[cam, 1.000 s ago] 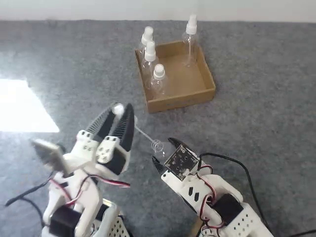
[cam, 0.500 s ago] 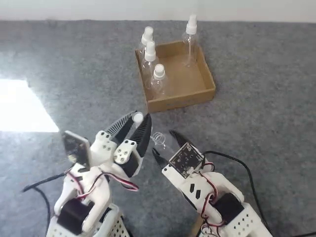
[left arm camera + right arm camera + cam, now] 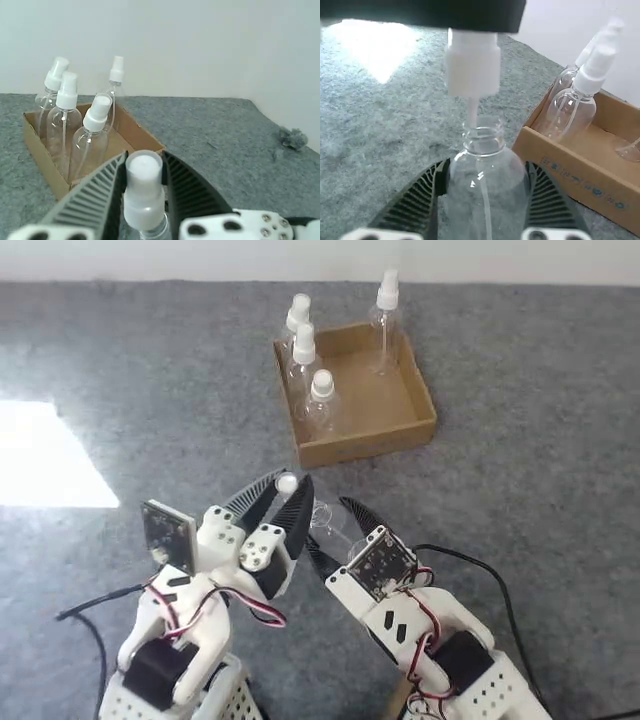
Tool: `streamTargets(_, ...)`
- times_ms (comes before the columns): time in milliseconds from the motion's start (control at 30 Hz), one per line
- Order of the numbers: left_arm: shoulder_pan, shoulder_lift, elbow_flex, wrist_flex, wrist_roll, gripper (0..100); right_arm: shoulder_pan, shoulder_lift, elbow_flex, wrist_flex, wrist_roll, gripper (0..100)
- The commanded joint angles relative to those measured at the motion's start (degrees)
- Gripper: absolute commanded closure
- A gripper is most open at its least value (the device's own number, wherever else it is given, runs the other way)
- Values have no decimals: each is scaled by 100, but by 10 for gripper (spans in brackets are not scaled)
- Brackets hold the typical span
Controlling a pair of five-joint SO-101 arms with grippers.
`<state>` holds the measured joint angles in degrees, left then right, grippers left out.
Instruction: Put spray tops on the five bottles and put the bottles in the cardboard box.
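The left gripper [image 3: 284, 490] is closed narrowly on a white plastic spray top [image 3: 144, 190]. The right gripper [image 3: 328, 525] stands wider, its ribbed jaws clasping the shoulders of a clear plastic bottle [image 3: 485, 180]. Both meet above the grey felt table [image 3: 520, 390], at about 6 o'clock from the brown cardboard box [image 3: 370, 445], where four capped clear bottles [image 3: 322, 400] stand upright.

The collar hangs just apart from the threaded neck, with the thin dip tube [image 3: 471, 117] entering the mouth. The likeliest fault is a crooked seat: if the top comes down off-axis, the collar may catch the rim or cross the thread. Pressing on could also bow the tube against the inner wall. The bottle is smooth and round, so a push or twist may turn it in the jaws or slide it back.

Seen from above, the bottle's long axis seems to run from 5 o'clock to 11 o'clock, mouth toward 11 and tilted upward. The top's axis lies nearly in line with it, nozzle end away from the bottle.
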<state>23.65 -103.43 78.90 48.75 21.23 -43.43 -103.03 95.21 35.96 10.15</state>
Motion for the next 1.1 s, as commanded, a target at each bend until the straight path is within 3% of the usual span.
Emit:
streamTargets(0,255,-70,84,-158,-273,953,127,-92,123,-171,-79,898)
streamTargets(267,299,-70,154,-141,-299,926,119,-92,123,-163,-79,898)
streamTargets(467,105,-79,145,-132,-264,833,136,-92,123,-127,-79,898)
streamTargets(767,-123,-88,-224,-123,-264,833,127,-92,123,-119,-79,898)
streamTargets(1067,-791,-88,-760,-132,-35,833,127,-92,123,-110,-79,898)
